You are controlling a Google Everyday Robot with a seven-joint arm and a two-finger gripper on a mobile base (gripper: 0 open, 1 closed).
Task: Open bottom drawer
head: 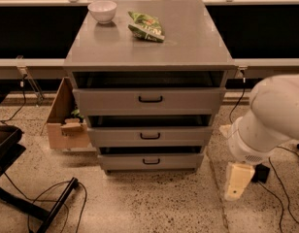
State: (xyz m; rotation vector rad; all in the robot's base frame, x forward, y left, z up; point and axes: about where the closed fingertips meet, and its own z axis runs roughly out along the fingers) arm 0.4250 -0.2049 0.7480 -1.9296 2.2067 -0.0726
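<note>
A grey cabinet (149,47) with three drawers stands in the middle of the room, on a speckled stone floor (154,205). On its flat top, at the far left corner, sits a white bowl (102,10). A green snack bag (146,26) lies just to the right of the bowl, not touching it.

The bottom drawer (123,161) is the lowest of the three, just above the floor, under the middle drawer (115,136) and the top drawer (106,101). Its small black handle (151,161) is in the centre of the front. None of its inside shows, only a dark gap above the front.

The white robot arm (273,118) comes in from the right side. Its gripper (236,181) hangs low to the right of the cabinet, close above the floor and apart from the bottom drawer, touching nothing. Whether it is released or clenched, I cannot tell.

To the left of the cabinet an open cardboard box (62,127) stands on the floor. Nearer on the left are a black frame (8,144) and black cables (47,200). More cable lies on the floor at the right. Behind the cabinet a pale ledge (33,64) runs across, with dark panels above it.
</note>
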